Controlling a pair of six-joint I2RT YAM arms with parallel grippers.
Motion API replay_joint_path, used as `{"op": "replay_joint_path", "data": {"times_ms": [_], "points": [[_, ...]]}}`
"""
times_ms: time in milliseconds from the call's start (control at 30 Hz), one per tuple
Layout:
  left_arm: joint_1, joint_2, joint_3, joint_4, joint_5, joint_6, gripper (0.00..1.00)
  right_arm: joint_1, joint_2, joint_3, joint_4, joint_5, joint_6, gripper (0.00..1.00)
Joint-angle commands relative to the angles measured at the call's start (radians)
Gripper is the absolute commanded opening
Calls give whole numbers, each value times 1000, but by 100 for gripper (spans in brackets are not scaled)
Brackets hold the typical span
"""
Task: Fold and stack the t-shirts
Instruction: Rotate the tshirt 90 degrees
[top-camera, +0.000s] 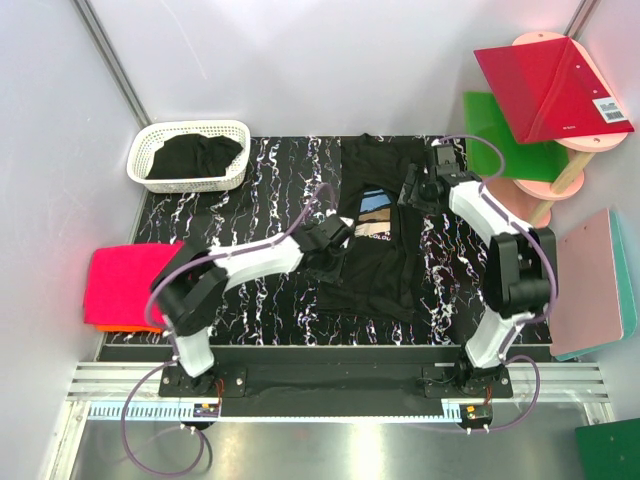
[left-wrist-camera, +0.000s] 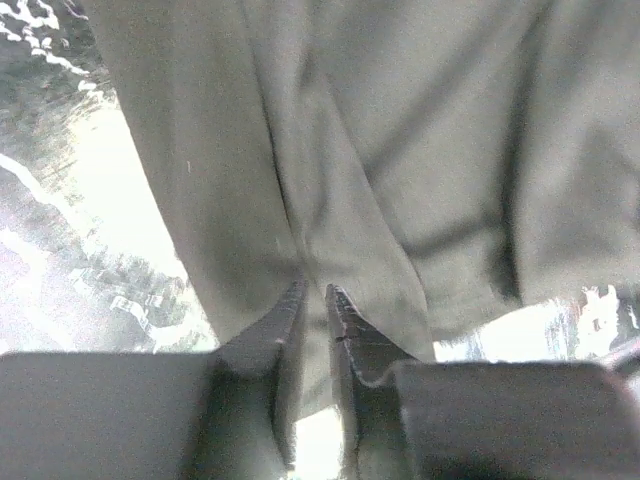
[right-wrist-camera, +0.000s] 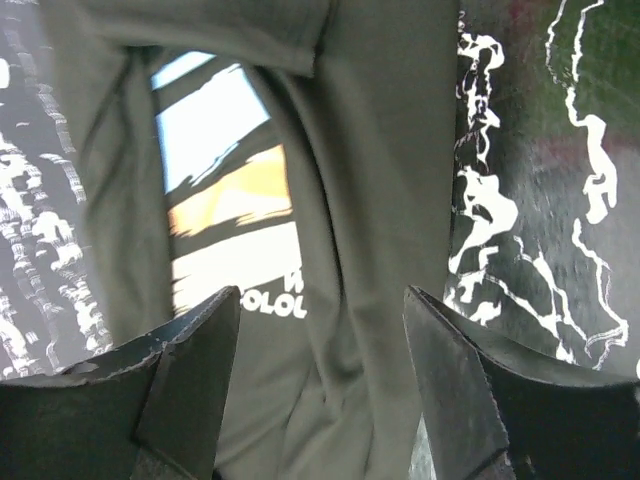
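- Centrally, on the black tabletop with white marbling (top-camera: 262, 316), lies a soft black t-shirt with a blue, tan and white brushstroke print (top-camera: 378, 272). It is rumpled rather than flat, its cloth bunched in folds around the print.
- Part of the print shows through the gathered black cloth; the right wrist view shows white lettering just below the stripes.
- The left gripper (left-wrist-camera: 315, 291) lies low at the shirt's left edge, and its arm reaches in across the table from the left.
- Its jaws stand only a narrow slit apart, and a ridge of black cloth runs right up to their tips. Whether they pinch that fold I cannot tell.
- The right gripper (right-wrist-camera: 322, 296) hangs above the shirt's right side, beside the print.
- Its jaws are spread wide and hold nothing; the shirt lies beneath and between the two fingers, with marbled table showing to the right.
- A white plastic lattice basket (top-camera: 186, 127) sits at the far left corner of the table and holds a crumpled black garment (top-camera: 196, 155).
- A folded hot-pink t-shirt (top-camera: 130, 280) rests at the table's left edge on top of a folded orange t-shirt (top-camera: 122, 327), of which only a thin strip shows along the near side.
- Off the table's far right corner, a stiff red flat board (top-camera: 545, 85) lies tilted above a green flat board (top-camera: 505, 138).
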Motion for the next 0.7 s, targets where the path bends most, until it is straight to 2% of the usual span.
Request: {"op": "replay_joint_path", "data": {"times_ms": [0, 33, 67, 133, 200, 367, 467, 667], "points": [[-18, -187, -47, 89, -8, 20, 58, 8, -135, -48, 77, -33, 4, 75], [-24, -204, -63, 114, 33, 4, 80, 10, -138, -63, 79, -38, 7, 75], [-27, -229, -77, 158, 41, -5, 86, 10, -141, -70, 80, -38, 13, 75], [-44, -237, -101, 192, 64, -16, 87, 11, -140, -85, 80, -41, 18, 75], [-56, -211, -100, 212, 68, -19, 84, 10, -140, -94, 80, -35, 28, 73], [-83, -81, -54, 231, 101, -46, 65, 10, -184, -160, 114, -18, 58, 70], [-98, -15, -26, 264, 147, -59, 59, 10, -190, -171, 114, -9, 51, 70], [-116, 76, 3, 314, 217, -95, 56, 8, -175, -183, 116, -9, 51, 70]]}}
